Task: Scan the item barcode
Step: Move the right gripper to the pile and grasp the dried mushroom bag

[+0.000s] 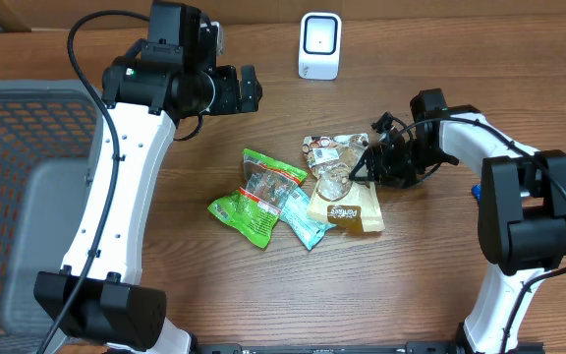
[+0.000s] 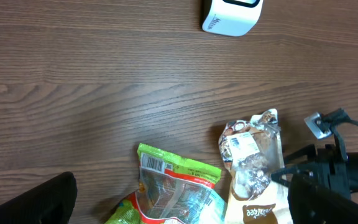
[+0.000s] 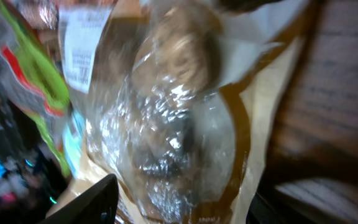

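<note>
- The right gripper (image 1: 364, 165) is low at the pile of snack packets, its tips right at the edge of the crinkly packet (image 1: 330, 169)
- In the wrist view that packet fills the blurred frame, with one dark finger (image 3: 89, 199) beside its lower edge; I cannot tell whether the jaws are pinching it or only flanking it
- The packet's white printed label (image 2: 241, 144) faces up, on the end farthest from the right gripper
- The packet is a tan bag (image 1: 352, 211) with a clear window; past it from the right gripper lie a teal packet (image 1: 303, 224) and a green packet (image 1: 258, 192)
- The left gripper (image 1: 246, 88) hangs above the table with its jaws spread wide and nothing between them, well apart from the packets
- The white barcode scanner (image 1: 319, 46) stands near the left gripper, well apart from the right one
</note>
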You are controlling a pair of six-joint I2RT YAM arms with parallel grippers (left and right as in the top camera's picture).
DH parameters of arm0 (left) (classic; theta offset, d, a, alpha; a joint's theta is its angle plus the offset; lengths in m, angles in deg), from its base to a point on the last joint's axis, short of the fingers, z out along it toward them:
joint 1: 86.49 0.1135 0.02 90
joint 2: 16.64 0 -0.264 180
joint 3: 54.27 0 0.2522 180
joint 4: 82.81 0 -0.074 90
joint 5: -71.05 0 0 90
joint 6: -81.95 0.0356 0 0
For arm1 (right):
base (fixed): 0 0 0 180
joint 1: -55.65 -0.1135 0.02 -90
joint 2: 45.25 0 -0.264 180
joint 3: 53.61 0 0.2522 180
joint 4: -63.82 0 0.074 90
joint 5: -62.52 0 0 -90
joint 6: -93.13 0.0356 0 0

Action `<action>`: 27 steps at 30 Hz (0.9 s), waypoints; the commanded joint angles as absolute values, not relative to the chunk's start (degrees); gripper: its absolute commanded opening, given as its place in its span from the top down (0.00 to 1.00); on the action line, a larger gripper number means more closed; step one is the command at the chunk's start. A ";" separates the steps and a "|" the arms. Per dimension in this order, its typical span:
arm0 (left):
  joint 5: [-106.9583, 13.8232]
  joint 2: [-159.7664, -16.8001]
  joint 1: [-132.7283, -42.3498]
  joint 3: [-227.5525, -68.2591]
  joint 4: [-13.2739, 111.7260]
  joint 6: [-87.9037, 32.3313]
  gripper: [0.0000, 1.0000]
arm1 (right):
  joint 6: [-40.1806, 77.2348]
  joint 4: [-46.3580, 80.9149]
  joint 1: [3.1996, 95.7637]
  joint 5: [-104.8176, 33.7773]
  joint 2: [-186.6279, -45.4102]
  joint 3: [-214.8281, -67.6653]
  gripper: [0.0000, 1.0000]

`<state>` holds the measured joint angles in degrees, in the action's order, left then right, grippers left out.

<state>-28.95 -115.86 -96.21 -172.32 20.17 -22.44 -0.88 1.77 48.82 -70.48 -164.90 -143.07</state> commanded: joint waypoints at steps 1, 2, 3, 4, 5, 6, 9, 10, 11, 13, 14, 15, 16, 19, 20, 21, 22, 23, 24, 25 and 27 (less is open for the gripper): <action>-28.60 -115.64 -96.27 -173.24 20.21 -20.91 0.00 | 18.16 6.30 47.79 -72.03 -165.80 -141.48 0.38; -28.60 -115.64 -96.27 -173.24 20.21 -20.91 0.00 | 21.67 8.77 47.24 -70.92 -165.80 -140.69 0.38; -28.60 -115.64 -96.27 -173.24 20.21 -20.91 0.00 | 25.78 11.17 46.52 -68.58 -165.80 -139.77 0.38; -28.60 -115.64 -96.27 -173.24 20.21 -20.91 0.00 | 29.41 12.50 45.80 -66.00 -165.80 -139.09 0.38; -28.60 -115.64 -96.27 -173.24 20.21 -20.91 0.00 | 32.93 13.05 45.08 -63.38 -165.80 -138.66 0.38; -28.60 -115.64 -96.27 -173.24 20.23 -20.91 0.00 | 34.94 12.98 44.53 -61.67 -165.80 -138.66 0.38; -28.60 -115.64 -96.27 -173.24 20.21 -20.91 0.00 | 35.93 13.42 43.42 -60.86 -165.80 -138.66 0.45; -28.60 -115.64 -96.27 -173.24 20.21 -20.91 0.00 | 36.45 13.42 43.29 -60.40 -165.80 -138.66 0.48; -28.60 -115.64 -96.27 -173.24 20.23 -20.91 0.00 | 36.45 13.44 43.09 -60.19 -165.80 -138.66 0.52; -28.58 -115.64 -96.25 -173.24 20.23 -20.91 0.00 | 36.43 13.42 42.83 -59.86 -165.80 -138.66 0.60; -28.60 -115.64 -96.27 -173.24 20.21 -20.91 0.00 | 36.43 13.42 42.72 -59.86 -165.80 -138.66 0.62; -28.60 -115.64 -96.27 -173.24 20.21 -20.91 0.00 | 36.43 13.42 42.59 -59.88 -165.80 -138.66 0.63; -28.60 -115.64 -96.27 -173.24 20.21 -20.91 0.00 | 36.43 13.44 42.52 -59.90 -165.80 -138.66 0.67; -28.60 -115.64 -96.27 -173.24 20.21 -20.91 0.00 | 36.41 13.64 42.48 -60.16 -165.80 -138.68 0.96; -28.60 -115.64 -96.27 -173.24 20.23 -20.91 0.00 | 36.38 13.92 42.48 -60.54 -165.80 -138.68 0.96; -28.58 -115.64 -96.27 -173.24 20.21 -20.91 0.00 | 36.36 14.32 42.48 -61.06 -165.75 -138.70 0.96; -28.58 -115.64 -96.27 -173.24 20.21 -20.91 0.00 | 36.27 14.91 42.48 -61.61 -165.69 -138.70 0.96; -28.60 -115.64 -96.27 -173.24 20.21 -20.91 0.00 | 36.12 15.43 42.48 -62.11 -165.45 -138.70 0.96; -28.60 -115.64 -96.27 -173.24 20.21 -20.91 0.00 | 36.03 15.56 42.50 -62.22 -165.10 -138.77 0.96; -28.60 -115.64 -96.27 -173.24 20.21 -20.91 0.00 | 35.51 15.43 42.59 -62.24 -164.62 -138.92 0.96; -28.60 -115.64 -96.27 -173.24 20.21 -20.91 0.01 | 32.80 14.40 42.91 -61.96 -162.93 -139.29 0.96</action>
<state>-28.93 -115.86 -96.21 -172.32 20.17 -22.44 35.62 15.02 42.94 -64.08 -164.44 -139.68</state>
